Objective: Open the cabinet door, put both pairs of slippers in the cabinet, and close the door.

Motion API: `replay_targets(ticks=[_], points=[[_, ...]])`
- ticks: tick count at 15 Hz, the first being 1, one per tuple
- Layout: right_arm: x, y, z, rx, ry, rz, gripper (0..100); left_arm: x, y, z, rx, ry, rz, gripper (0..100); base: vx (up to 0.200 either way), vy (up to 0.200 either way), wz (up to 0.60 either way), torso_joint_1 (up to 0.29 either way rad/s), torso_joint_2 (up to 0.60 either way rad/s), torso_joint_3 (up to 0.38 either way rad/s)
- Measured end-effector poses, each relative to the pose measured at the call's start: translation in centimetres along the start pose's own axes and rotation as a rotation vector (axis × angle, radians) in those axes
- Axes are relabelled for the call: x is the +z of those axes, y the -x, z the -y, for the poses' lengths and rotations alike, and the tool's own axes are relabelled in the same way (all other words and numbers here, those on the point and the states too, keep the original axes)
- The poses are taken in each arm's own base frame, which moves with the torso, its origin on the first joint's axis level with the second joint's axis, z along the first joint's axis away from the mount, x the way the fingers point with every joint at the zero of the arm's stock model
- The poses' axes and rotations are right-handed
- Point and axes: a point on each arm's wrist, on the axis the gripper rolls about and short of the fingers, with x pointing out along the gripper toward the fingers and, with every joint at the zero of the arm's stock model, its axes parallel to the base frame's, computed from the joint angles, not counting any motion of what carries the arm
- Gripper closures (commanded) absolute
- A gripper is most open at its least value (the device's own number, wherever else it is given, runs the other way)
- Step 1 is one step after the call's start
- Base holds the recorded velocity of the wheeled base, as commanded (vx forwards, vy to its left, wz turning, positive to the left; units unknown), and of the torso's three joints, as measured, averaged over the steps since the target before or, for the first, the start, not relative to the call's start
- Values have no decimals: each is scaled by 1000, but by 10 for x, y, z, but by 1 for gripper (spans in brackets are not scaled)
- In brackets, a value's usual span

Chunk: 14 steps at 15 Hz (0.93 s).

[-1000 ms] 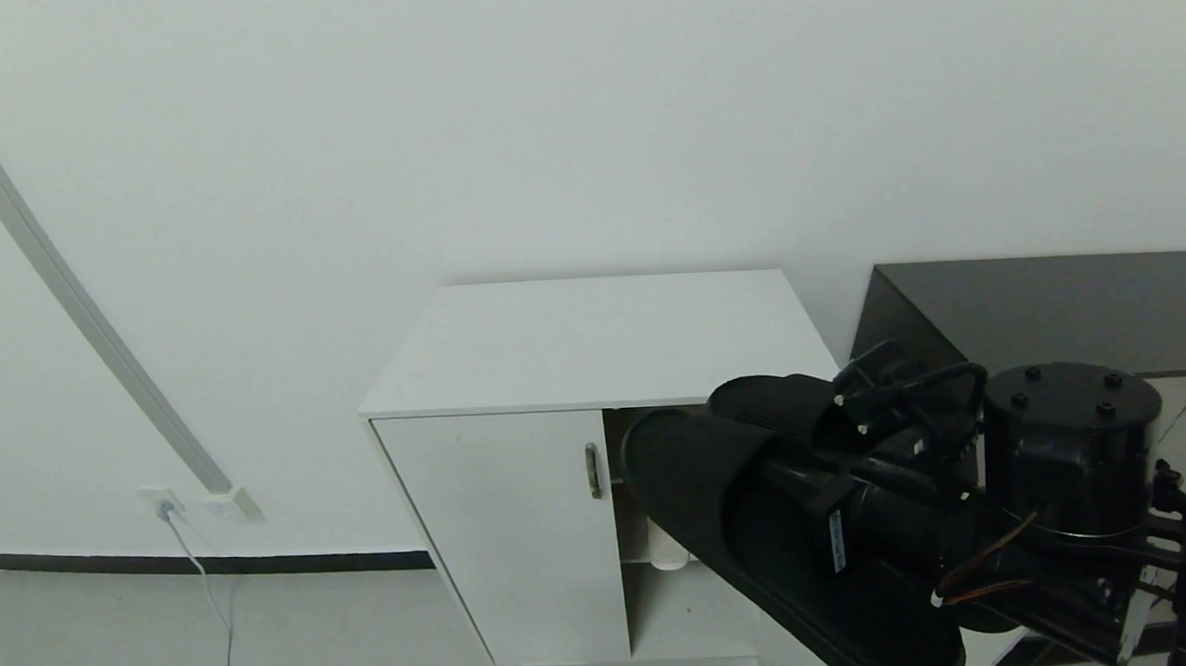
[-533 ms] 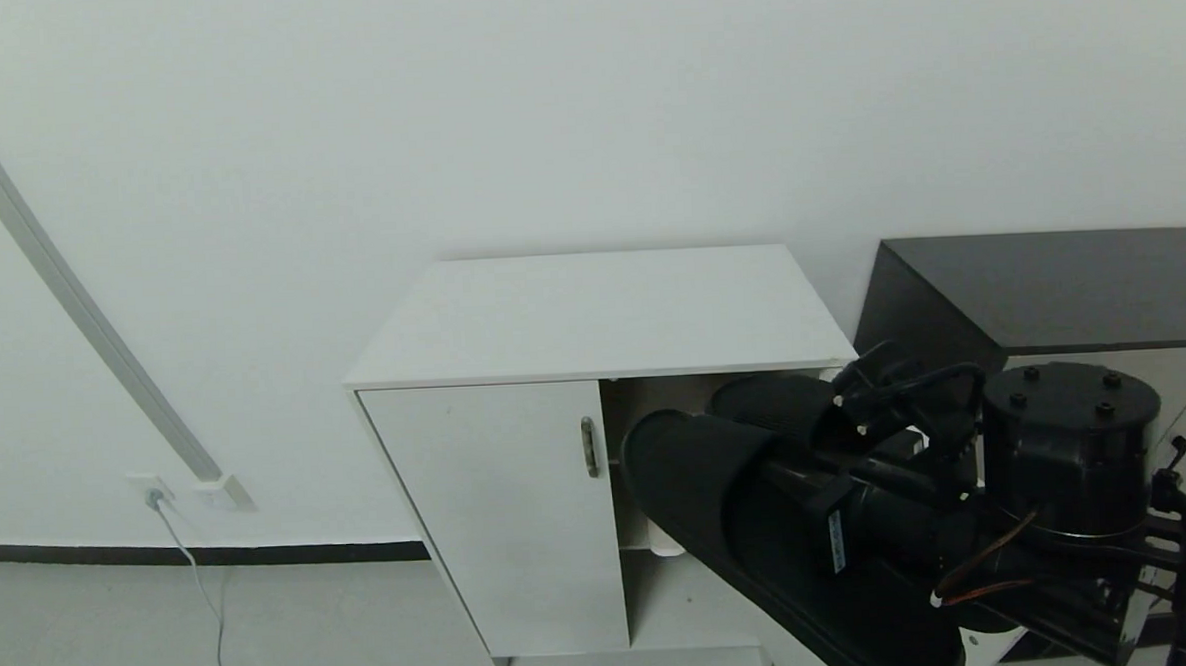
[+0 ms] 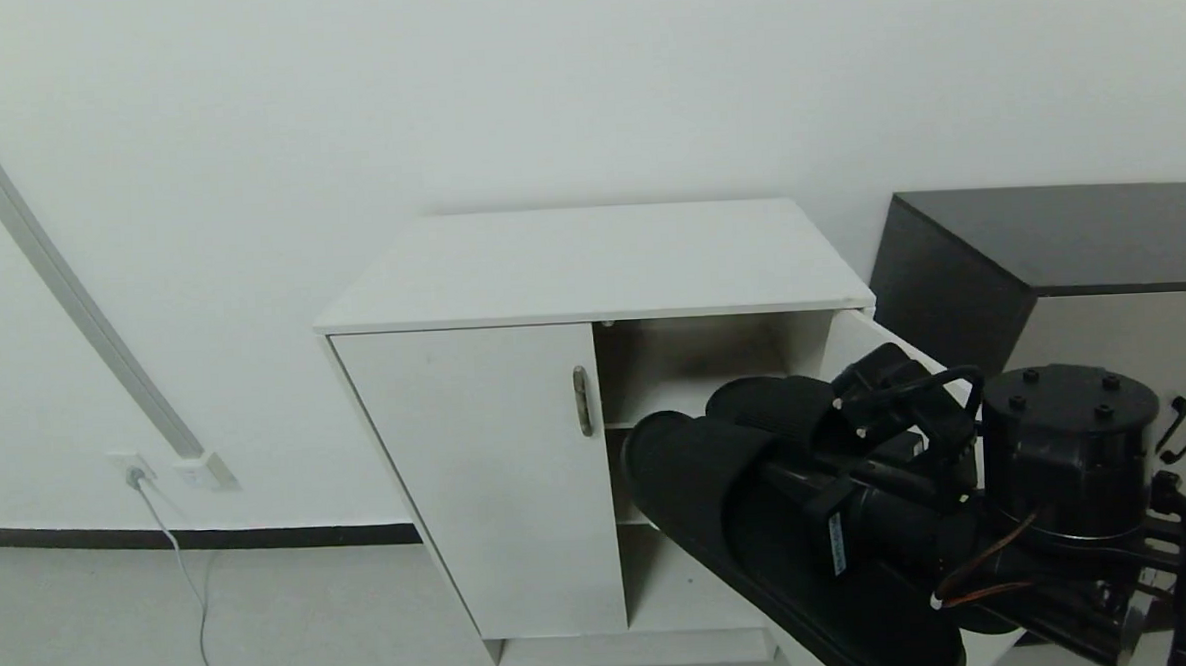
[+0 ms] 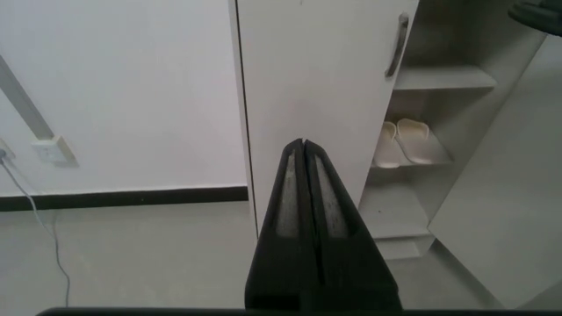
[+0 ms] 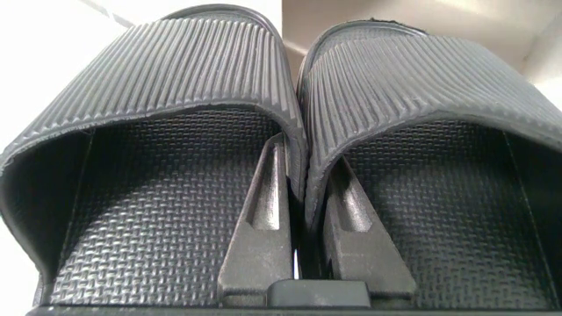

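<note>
black slippers (image 3: 704,468) clamped in the right pincer (image 5: 305,158), held before the open cabinet (image 3: 590,263), left pincer (image 4: 303,171) pressed together, white slippers (image 4: 408,140) shelved inside

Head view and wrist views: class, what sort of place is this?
Probably a home-style entryway or test room: a white cabinet against a bare wall, pale slippers on its shelf, a wall socket.

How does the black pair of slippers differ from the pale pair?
Look: the black slippers have ribbed straps; the pale slippers are cream. Place: the black slippers hang before the open cabinet; the pale slippers lie inside it. State: the right gripper clamps the black slippers; nothing holds the pale slippers. The two pairs are apart.
</note>
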Motion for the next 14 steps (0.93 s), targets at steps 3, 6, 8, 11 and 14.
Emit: replay_targets(ticks=[3, 6, 8, 11, 14], points=[[0, 0, 0, 0, 1, -2, 100, 0, 0, 0, 0, 0, 0, 100, 0, 0, 0, -188, 507, 315], [-1, 0, 0, 0, 2, -5, 100, 0, 0, 0, 0, 0, 0, 100, 0, 0, 0, -165, 492, 323], [-1, -1, 0, 1, 2, -6, 100, 0, 0, 0, -1, 0, 0, 100, 0, 0, 0, -146, 481, 330], [-2, -1, 0, 0, 2, -7, 100, 0, 0, 0, 0, 0, 0, 100, 0, 0, 0, -134, 469, 333], [-2, -1, -1, 2, 3, -9, 100, 0, 0, 0, 0, 0, 0, 100, 0, 0, 0, -100, 455, 352]])
